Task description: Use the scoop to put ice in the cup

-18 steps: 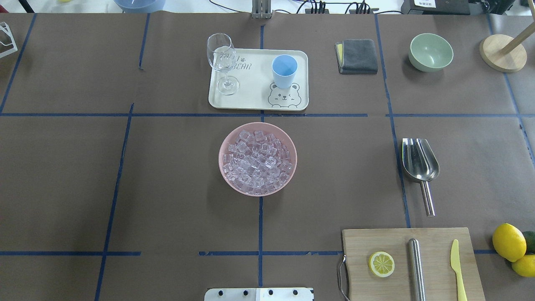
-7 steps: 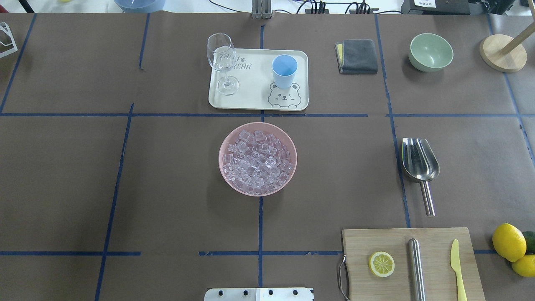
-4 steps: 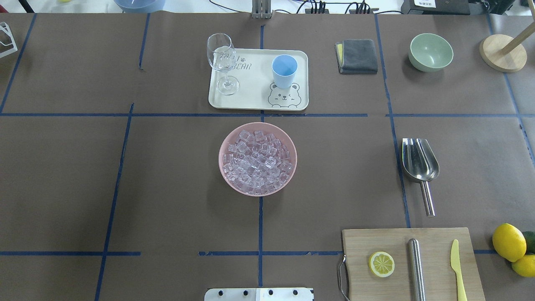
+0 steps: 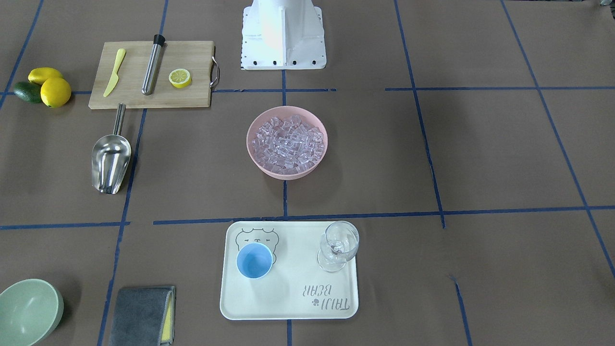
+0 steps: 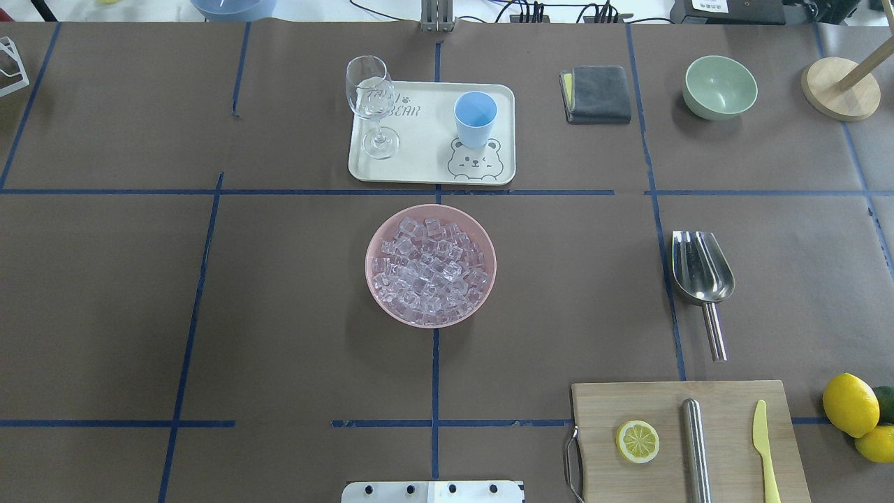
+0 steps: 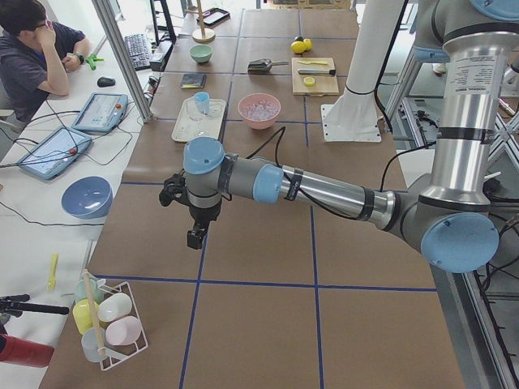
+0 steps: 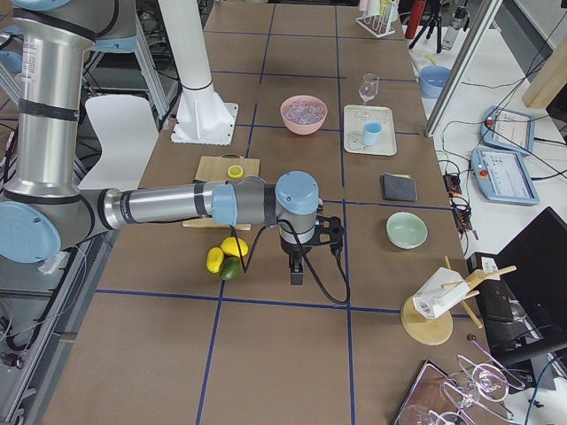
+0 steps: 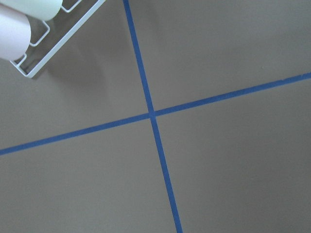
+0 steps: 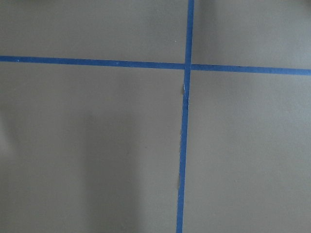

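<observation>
Table (image 5: 279,279): brown paper w/ blue tape grid. Ctr: pink bowl (image 5: 369,269); beyond it, cream tray (image 5: 419,157). Robot's R side: scoop (image 5: 700,269) lies flat, handle twd robot, just beyond wooden board (image 5: 730,447); lemons (image 5: 850,404) near board's R edge. Far R: grey cloth (image 5: 599,94), green bowl (image 5: 720,86), round wooden base (image 5: 838,89). Far L edge: white wire rack (image 5: 10,66).

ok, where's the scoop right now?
In the overhead view, the scoop lies on the robot's right side, untouched. Its handle points toward the cutting board, and it sits well right of the pink bowl.
</observation>
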